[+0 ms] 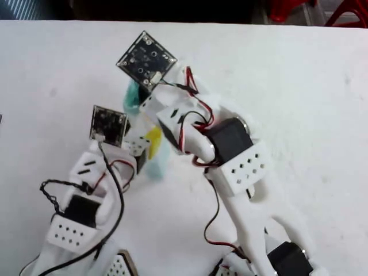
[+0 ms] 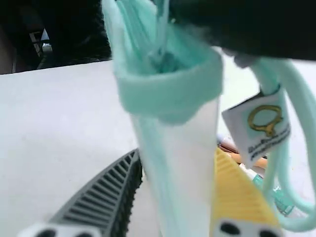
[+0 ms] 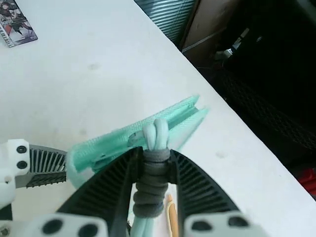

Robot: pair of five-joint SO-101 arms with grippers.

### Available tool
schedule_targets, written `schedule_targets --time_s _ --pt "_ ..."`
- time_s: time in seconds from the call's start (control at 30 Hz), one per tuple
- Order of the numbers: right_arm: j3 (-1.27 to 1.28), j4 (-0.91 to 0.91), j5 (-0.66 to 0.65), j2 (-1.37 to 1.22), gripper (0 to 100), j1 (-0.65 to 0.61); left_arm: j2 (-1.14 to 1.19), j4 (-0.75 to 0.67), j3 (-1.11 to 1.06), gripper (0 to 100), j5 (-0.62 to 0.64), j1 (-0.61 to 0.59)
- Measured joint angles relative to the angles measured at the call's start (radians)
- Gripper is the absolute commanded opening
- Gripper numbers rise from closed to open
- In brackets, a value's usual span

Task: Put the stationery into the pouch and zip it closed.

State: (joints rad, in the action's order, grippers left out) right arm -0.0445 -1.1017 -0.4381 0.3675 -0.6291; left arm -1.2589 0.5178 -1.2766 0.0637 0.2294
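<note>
The mint-green pouch [image 2: 168,94] stands on end between the grey and yellow fingers of my left gripper [image 2: 177,160], which is shut on its pale side. A white tag [image 2: 256,123] and a mint cord loop hang beside it. Pens [image 2: 234,150] show low down behind the yellow finger. My right gripper [image 3: 154,155] is shut on the knotted zipper pull cord [image 3: 154,136] at the pouch's [image 3: 123,138] top edge. From above, both grippers [image 1: 145,145] [image 1: 140,99] meet over the pouch [image 1: 156,164] left of the table's middle.
The white table [image 1: 299,86] has free room to the right and far left. A small printed card [image 3: 17,24] lies far off on the table. Red wires [image 1: 198,106] run along the right arm. The table's back edge borders a dark area.
</note>
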Motion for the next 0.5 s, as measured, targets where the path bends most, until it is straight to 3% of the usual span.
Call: schedule_targets --time_s 0.27,0.5 --pt "0.000 -0.084 0.000 -0.002 1.7 -0.035 -0.161 0.041 -0.018 21 0.095 0.000" --pt "-0.002 -0.160 0.000 0.011 1.7 -0.048 -0.166 -0.074 -0.074 16 0.097 0.000"
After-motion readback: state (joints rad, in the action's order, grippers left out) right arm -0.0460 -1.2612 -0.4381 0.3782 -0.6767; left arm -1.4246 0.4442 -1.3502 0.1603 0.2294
